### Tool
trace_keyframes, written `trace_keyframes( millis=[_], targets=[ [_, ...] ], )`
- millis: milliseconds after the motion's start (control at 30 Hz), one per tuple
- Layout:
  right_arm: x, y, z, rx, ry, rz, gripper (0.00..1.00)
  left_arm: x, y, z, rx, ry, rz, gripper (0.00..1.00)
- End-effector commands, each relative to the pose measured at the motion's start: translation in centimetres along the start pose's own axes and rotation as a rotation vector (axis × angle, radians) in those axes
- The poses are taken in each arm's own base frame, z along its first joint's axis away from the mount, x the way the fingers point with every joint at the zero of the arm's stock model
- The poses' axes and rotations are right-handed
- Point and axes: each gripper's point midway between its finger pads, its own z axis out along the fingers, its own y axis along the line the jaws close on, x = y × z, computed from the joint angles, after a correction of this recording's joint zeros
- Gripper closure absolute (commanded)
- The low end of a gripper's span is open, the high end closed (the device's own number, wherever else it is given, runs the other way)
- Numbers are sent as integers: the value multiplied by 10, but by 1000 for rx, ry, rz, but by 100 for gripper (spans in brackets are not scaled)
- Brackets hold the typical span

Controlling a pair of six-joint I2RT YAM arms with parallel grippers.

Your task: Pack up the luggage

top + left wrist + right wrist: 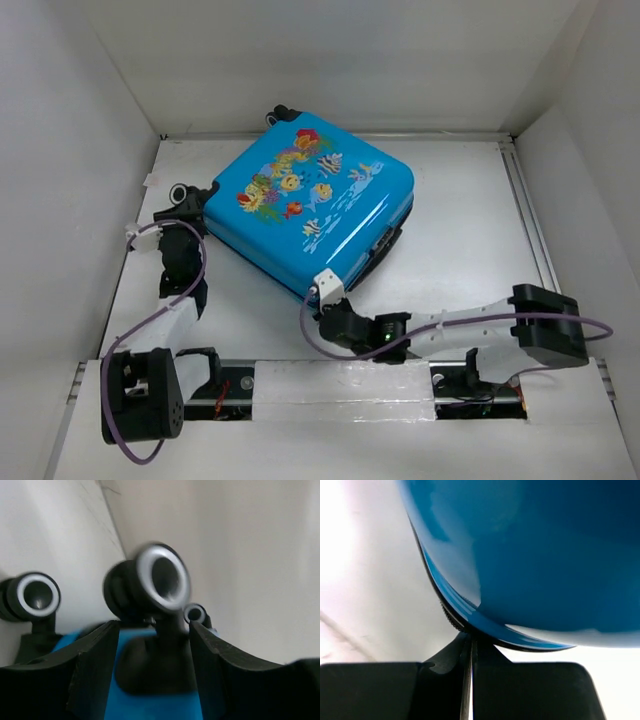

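The luggage [310, 205] is a bright blue hard-shell suitcase with a fish print. It lies flat and closed on the white table, wheels to the left and back. My left gripper [195, 218] is open at its left corner. In the left wrist view the fingers [95, 670] stand either side of a black wheel mount [155, 665], with the wheel [160, 577] just above. My right gripper [328, 287] is shut at the near corner. In the right wrist view its tips [471, 642] press on the zipper seam [451, 620] under the blue shell [545, 555]. Whether they pinch a pull is hidden.
White walls enclose the table on the left, back and right. A metal rail [530, 220] runs along the right side. A second wheel [35, 595] shows to the left in the left wrist view, and another wheel [283, 115] sits at the suitcase's far corner.
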Motion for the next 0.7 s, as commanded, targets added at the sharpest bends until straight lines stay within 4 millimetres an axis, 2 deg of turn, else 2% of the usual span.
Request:
trace_keyframes(
  millis=[0,33,67,100,133,167,200,233,267,300,333,367,433,467,500,533,567,633,667],
  targets=[
    [-73,2,1,-151,-147,232,100,51,0,-33,90,257,117,100],
    [-95,-12,-17,-203,-205,289,100,52,-3,-35,106,262,123,100],
    [-100,-24,-22,-234,-225,316,100,53,-7,-40,124,268,121,100],
    [-108,-46,-22,-257,-237,348,100,57,-11,-43,139,280,128,100],
    [-106,-63,-27,-253,-246,353,100,61,-15,-47,153,288,137,100],
    [-124,-82,-46,-258,-303,360,100,69,-16,-51,161,303,147,100],
    [-130,-97,-51,-250,-323,360,100,85,-22,-62,185,324,180,100],
    [-144,-121,-57,-238,-355,371,100,94,-23,-68,183,336,197,100],
    [-154,-133,-69,-235,-388,371,100,102,-27,-73,188,347,209,100],
    [-148,-141,-70,-227,-368,373,100,116,-38,-84,212,370,206,100],
    [-148,-147,-72,-242,-363,375,100,120,-38,-88,219,377,222,100],
    [-137,-150,-70,-242,-340,376,100,123,-43,-91,232,388,236,100],
    [-117,-152,-68,-229,-306,401,100,118,-52,-95,255,379,221,100],
    [-85,-153,-58,-204,-245,424,100,115,-52,-97,260,377,236,100],
    [-76,-153,-55,-197,-241,448,100,113,-54,-98,266,373,242,100],
    [-72,-153,-52,-195,-251,486,100,102,-61,-100,276,336,225,100],
    [-55,-152,-47,-169,-220,496,100,95,-57,-99,253,311,231,100],
    [-53,-148,-47,-123,-233,495,100,76,-60,-96,249,225,219,100],
    [-48,-154,-45,-87,-233,498,100,71,-60,-93,240,212,231,100]
  ],
)
